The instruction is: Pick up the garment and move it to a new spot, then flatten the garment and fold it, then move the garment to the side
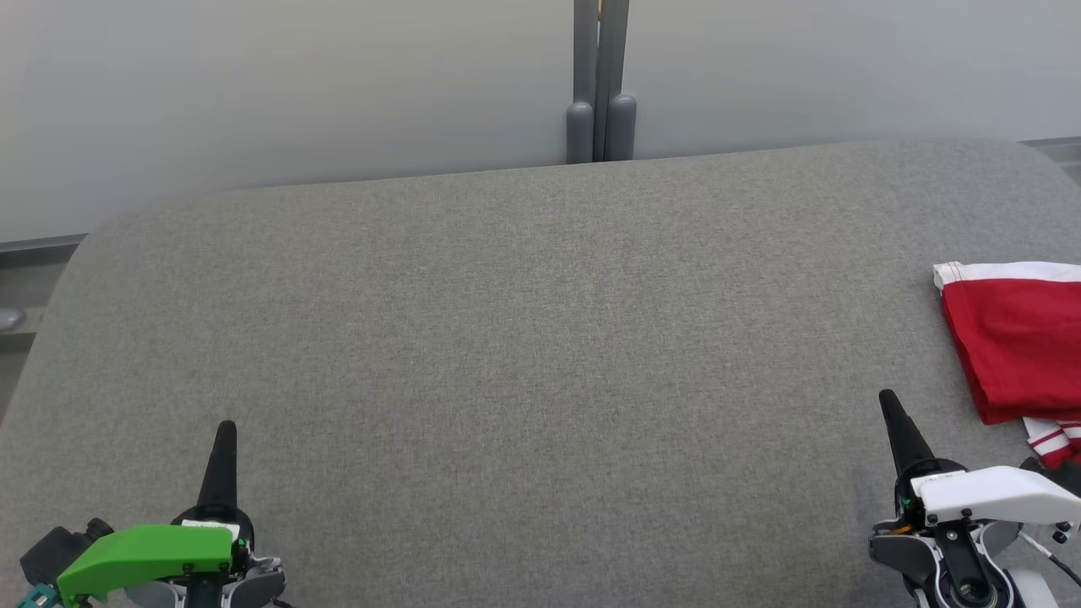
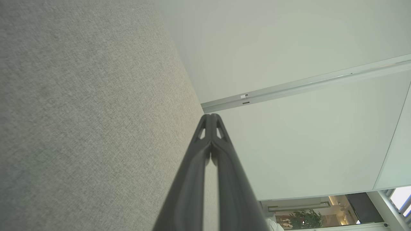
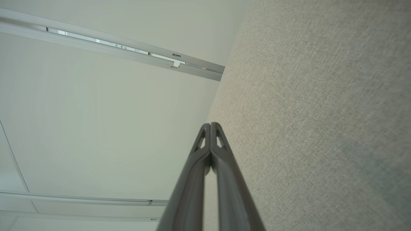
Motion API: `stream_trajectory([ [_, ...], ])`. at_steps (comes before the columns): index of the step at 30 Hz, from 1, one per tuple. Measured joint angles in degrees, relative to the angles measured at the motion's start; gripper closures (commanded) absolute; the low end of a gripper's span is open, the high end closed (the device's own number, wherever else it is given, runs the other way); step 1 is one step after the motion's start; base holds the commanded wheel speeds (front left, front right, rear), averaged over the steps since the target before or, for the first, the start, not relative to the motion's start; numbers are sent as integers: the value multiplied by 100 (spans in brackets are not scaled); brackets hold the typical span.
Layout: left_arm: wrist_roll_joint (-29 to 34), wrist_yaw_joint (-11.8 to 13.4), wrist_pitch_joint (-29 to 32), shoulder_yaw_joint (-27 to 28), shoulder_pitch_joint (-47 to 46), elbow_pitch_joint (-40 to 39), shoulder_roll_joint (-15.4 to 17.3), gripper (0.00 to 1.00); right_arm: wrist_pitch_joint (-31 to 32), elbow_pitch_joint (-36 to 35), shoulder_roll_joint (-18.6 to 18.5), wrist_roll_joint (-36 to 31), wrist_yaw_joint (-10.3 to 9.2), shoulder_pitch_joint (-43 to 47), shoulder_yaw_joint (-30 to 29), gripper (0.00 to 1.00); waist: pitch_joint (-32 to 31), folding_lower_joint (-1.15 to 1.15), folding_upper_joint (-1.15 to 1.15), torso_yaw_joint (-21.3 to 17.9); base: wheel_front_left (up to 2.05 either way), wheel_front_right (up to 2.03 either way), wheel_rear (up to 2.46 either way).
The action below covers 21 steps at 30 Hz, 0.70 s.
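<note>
- A grey post [image 1: 600,93] stands against the pale wall behind the grey fabric-covered tabletop [image 1: 524,338].
- The red garment [image 1: 1018,346], trimmed in white, lies folded at the tabletop's right edge, partly cut off in the head view.
- It sits near the right end effector [image 1: 887,399], to its right, clear of the fingertips.
- The left end effector [image 1: 226,429] is well apart from it.
- Both end effectors have their fingers pressed together, pinching nothing.

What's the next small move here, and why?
Probably none: leave both arms parked. The red garment looks folded and lies at the right edge of the grey surface, which fits the task's last step. The frame cuts off part of it, so I can't check the whole fold. The left pincer and right pincer are shut, empty and clear of it.
</note>
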Motion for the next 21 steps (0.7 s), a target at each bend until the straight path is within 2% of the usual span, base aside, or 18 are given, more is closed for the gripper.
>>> stream_trajectory([
  [21, -926, -5, 231, 10, -175, -35, -7, 100, 238, -103, -10, 1071, 0, -61, -14, 100, 17, 0, 0, 19, 0, 0, 0],
])
